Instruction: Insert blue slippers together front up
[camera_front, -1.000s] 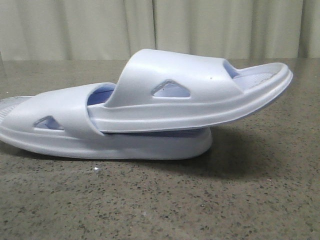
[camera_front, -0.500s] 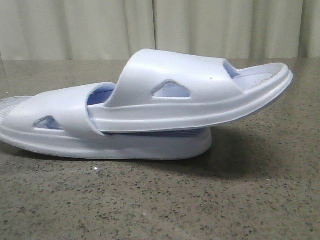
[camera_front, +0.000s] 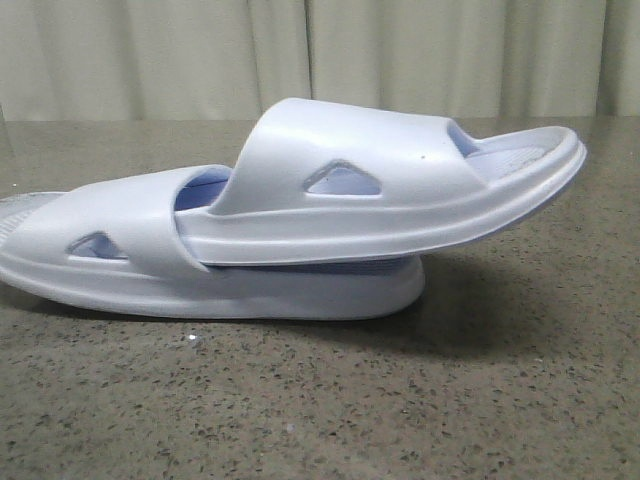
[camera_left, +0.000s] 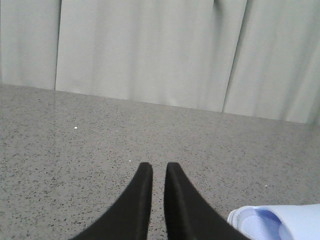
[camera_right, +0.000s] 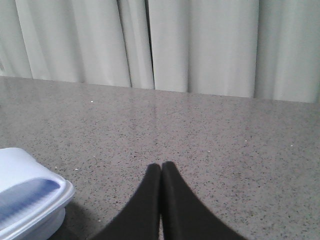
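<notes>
Nesting slippers on the speckled table

Spreading widest is the grey speckled table (camera_front: 420, 420), backed by a pale curtain (camera_front: 400, 50). On it lie the blue slippers (camera_front: 300, 215), the upper one slid into the strap of the lower, its free end tilted up. The left gripper (camera_left: 159, 172) hangs nearly closed, holding nothing. The right gripper (camera_right: 161, 170) is pressed together, also empty.
</notes>
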